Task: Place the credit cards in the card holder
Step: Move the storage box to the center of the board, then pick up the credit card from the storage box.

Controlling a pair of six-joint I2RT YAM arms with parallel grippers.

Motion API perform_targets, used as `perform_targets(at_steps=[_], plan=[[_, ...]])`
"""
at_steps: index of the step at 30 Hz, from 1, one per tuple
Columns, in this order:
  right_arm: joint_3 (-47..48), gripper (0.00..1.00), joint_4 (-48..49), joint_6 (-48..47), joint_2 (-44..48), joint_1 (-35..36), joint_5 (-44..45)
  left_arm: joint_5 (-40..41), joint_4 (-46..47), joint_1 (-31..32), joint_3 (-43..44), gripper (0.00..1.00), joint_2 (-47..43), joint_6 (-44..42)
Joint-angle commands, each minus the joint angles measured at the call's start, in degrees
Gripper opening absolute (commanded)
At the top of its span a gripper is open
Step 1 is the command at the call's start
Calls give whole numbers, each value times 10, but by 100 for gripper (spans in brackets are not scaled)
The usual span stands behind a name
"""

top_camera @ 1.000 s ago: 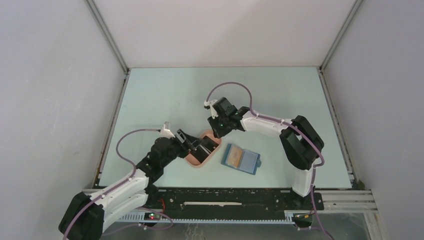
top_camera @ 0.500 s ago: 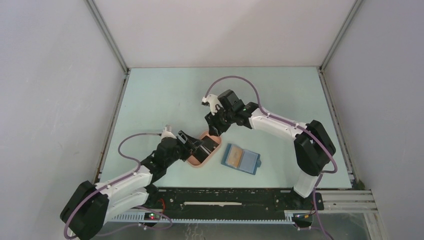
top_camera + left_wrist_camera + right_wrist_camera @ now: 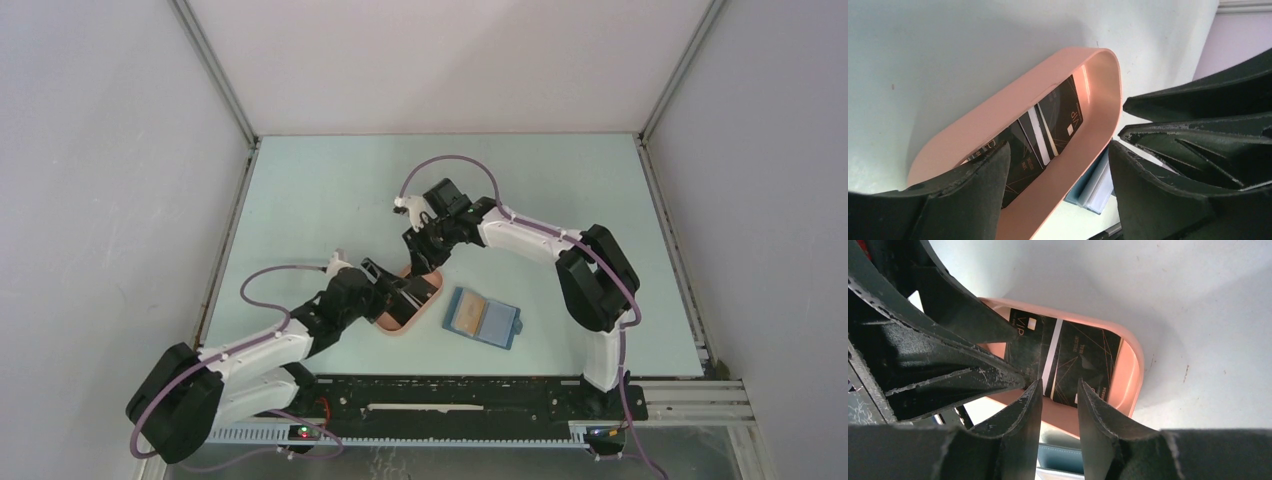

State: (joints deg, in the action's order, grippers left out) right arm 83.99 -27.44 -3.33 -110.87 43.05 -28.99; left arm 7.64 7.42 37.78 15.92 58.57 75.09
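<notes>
The credit cards [image 3: 1048, 135] in question are black ones lying overlapped in the pink tray [image 3: 998, 115], which sits toward the near edge of the table [image 3: 330, 190], a little left of its middle. The card holder [image 3: 495, 322] lies opened flat just to the right of the tray, toward the same edge. An orange-tan card [image 3: 463, 312] already rests on its left half.

The step in hand looks like picking a black card out of the tray. The left gripper [image 3: 1058, 150] straddles the tray's near end with its jaws wide apart, one finger inside over the cards and one outside the wall. It is not clamped on anything, and it seems placed to steady the tray. The right gripper [image 3: 1059, 384] points down over the cards at the tray's far end, its jaws a narrow gap apart with nothing between them. Whether its tips touch the top card I cannot tell from this angle.

The next move calls for getting one edge of a flat, thin card up off the stack. The tray wall may serve as a stop, so that the right jaws can pinch the card and carry it to the holder's pockets.

One card reads "VIP" in pale letters beside a small pale square. The cards also bear gold line patterns and a white stripe, and their other print is too small to read.
</notes>
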Motion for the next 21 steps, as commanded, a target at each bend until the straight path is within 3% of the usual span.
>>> perform_targets(at_steps=[1,5,21], plan=[[26,40,-13,9,7,-7,15,56,-68,13,52,75,13,28],[27,40,-15,6,10,-14,4,61,-100,18,81,72,44,33],[22,42,-26,3,20,-51,-48,64,-82,35,126,71,153,47]])
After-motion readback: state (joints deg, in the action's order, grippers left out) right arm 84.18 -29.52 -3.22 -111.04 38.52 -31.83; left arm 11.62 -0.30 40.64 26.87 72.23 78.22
